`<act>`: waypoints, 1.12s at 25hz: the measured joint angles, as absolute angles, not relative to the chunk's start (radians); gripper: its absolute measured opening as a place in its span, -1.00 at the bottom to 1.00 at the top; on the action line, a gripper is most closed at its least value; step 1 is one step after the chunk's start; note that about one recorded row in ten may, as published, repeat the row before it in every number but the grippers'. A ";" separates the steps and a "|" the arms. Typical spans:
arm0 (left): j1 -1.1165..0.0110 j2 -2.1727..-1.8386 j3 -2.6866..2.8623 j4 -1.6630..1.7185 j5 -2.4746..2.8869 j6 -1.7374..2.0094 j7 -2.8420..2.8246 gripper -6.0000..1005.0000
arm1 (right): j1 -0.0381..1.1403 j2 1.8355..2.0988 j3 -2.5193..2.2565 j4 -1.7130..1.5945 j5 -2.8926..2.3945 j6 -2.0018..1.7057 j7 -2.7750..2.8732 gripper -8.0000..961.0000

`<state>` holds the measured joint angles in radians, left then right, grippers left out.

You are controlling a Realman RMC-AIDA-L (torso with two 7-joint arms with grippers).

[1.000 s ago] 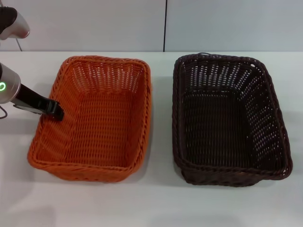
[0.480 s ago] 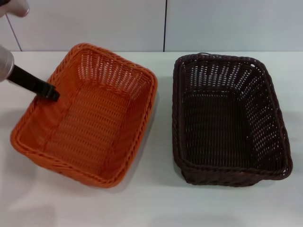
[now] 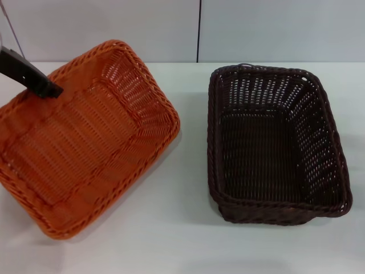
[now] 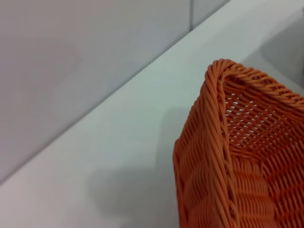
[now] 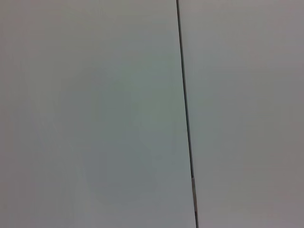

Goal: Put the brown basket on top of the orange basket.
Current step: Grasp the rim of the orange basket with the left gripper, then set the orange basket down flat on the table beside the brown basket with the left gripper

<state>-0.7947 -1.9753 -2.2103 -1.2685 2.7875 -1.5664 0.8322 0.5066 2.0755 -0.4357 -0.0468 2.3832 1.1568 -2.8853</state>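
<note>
Two baskets showed in the head view. The left gripper (image 3: 48,90) was clamped on the far-left rim of the orange basket (image 3: 85,142), which hung tilted and turned askew below and to the right of the fingers, apparently lifted off the white table (image 3: 188,240). The brown basket (image 3: 274,142) sat flat on the table, well apart to the right of the gripper, untouched. Judging by this, the orange basket was being handled rather than the brown one; stacking would next call for setting it down level, then bringing the brown basket squarely over it.

The left wrist view showed only a braided corner of the orange basket (image 4: 228,156), its rim thick and its sloping sides open-woven, with the table beyond; the fingers were out of sight.

The right wrist view showed a pale wall with a dark seam (image 5: 186,114); the right gripper appeared nowhere.
</note>
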 joint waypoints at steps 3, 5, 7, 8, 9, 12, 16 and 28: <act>-0.796 -1.943 -2.211 -1.270 2.736 -1.583 0.955 -0.65 | 0.506 2.075 -0.436 -0.045 2.383 1.161 -2.885 0.47; -0.798 -1.921 -2.211 -1.265 2.706 -1.600 1.021 -0.65 | 0.505 2.076 -0.438 -0.043 2.384 1.163 -2.885 0.47; -0.800 -1.911 -2.211 -1.257 2.696 -1.610 1.047 -0.65 | 0.505 2.075 -0.439 -0.042 2.384 1.163 -2.885 0.47; -0.808 -1.893 -2.211 -1.233 2.674 -1.632 1.096 -0.65 | 0.505 2.075 -0.441 -0.041 2.384 1.165 -2.885 0.47; -0.808 -1.893 -2.211 -1.233 2.674 -1.632 1.096 -0.65 | 0.505 2.075 -0.441 -0.041 2.384 1.165 -2.885 0.47; -0.824 -1.873 -2.212 -1.187 2.653 -1.663 1.157 -0.65 | 0.505 2.076 -0.442 -0.040 2.384 1.166 -2.885 0.47; -0.849 -1.865 -2.212 -1.127 2.648 -1.717 1.255 -0.65 | 0.505 2.076 -0.443 -0.038 2.382 1.166 -2.884 0.47; -0.909 -1.947 -2.181 -1.094 2.643 -1.734 1.382 -0.64 | 0.506 2.077 -0.443 -0.028 2.379 1.167 -2.882 0.47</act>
<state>-0.9088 -1.9469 -2.1806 -1.0939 2.6432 -1.7342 1.3825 0.5063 2.0770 -0.4433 -0.0282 2.3786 1.1673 -2.8822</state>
